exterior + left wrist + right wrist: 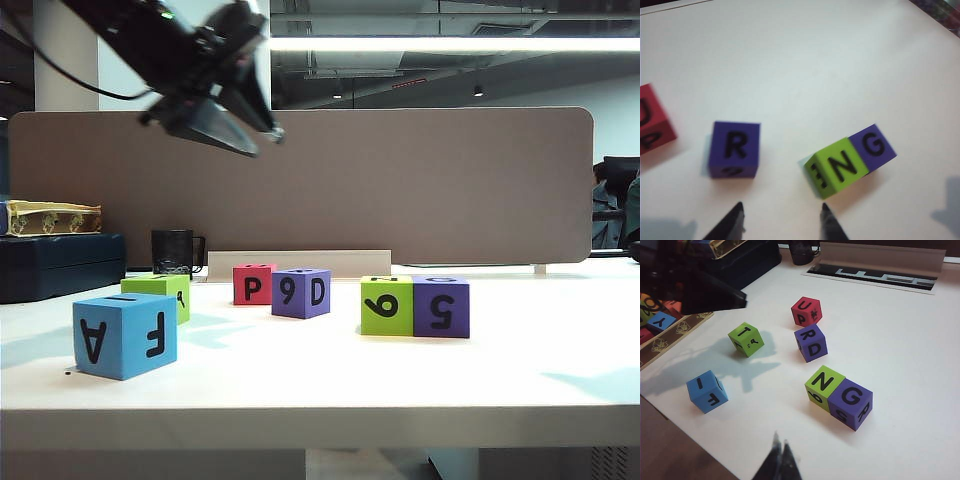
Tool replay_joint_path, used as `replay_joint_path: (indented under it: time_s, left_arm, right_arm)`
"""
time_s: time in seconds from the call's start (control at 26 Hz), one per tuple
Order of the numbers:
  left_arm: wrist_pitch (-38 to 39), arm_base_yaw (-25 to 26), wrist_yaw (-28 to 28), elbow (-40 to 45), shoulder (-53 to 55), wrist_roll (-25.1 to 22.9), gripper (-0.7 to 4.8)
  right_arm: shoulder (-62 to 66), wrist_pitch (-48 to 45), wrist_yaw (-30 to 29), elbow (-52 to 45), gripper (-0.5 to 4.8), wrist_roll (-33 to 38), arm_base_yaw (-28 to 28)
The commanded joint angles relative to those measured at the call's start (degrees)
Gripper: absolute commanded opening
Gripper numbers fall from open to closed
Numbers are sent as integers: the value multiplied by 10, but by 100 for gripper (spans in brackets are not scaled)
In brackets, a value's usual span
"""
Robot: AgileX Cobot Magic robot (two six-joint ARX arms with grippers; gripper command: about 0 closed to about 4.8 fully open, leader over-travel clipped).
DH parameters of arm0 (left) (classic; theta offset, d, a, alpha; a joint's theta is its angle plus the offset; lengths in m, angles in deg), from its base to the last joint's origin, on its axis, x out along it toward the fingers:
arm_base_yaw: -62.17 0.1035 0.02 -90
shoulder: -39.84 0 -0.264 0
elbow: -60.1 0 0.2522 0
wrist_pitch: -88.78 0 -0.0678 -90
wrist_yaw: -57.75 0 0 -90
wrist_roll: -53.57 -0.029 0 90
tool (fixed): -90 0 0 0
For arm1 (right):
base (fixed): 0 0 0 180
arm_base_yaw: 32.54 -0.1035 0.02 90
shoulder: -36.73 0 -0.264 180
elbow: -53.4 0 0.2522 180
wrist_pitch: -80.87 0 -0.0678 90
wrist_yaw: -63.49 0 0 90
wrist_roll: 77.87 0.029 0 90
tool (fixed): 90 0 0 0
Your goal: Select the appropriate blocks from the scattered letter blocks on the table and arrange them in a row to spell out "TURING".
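Note:
Six letter blocks lie on the table (320,380). The blue block (125,335) sits nearest the front left, with a lime green one (160,295) behind it. A red block (253,284) and a purple block (301,292) stand mid-table. To their right, a lime green block (387,305) touches a purple one (441,306). My left gripper (781,210) hangs open and empty high over the table, to the left of the purple R block (735,149) and the green N block (837,167); it is blurred in the exterior view. My right gripper (780,445) is shut and empty, held high, well away from the purple G block (851,402).
A black mug (173,251) and a pale ledge (298,263) stand at the back before the brown-grey divider panel (400,180). A dark box (60,265) topped by a gold-patterned tray (50,217) sits at the far left. The left arm (690,290) casts a shadow over the green T block (746,339).

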Motion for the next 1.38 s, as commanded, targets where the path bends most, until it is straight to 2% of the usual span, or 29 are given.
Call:
replay_joint_path:
  time_s: [0.04,0.12,0.19,0.38,0.65,0.88,1.04,1.38]
  left_arm:
    - [-5,-17,3,-33,32,-9,259]
    - [-2,-27,20,-54,56,-22,372]
    - [12,-34,46,-75,76,-35,404]
    - [59,-36,78,-139,136,-51,404]
    - [59,-36,92,-153,183,-52,404]
    - [37,-35,108,-154,224,-56,404]
    - [23,-35,142,-154,247,-69,404]
    - [-10,-35,142,-154,277,-68,398]
  right_arm:
    - [-1,-2,-2,4,-1,-2,0]
    - [-1,7,-2,4,-1,-2,0]
    - [-1,16,-2,4,-1,-2,0]
    - [-1,23,-1,4,-1,-2,0]
    - [-1,23,-1,4,-1,-2,0]
    - [-1,23,-1,4,-1,-2,0]
    - [-1,24,-1,4,-1,-2,0]
    - [-1,24,-1,4,-1,-2,0]
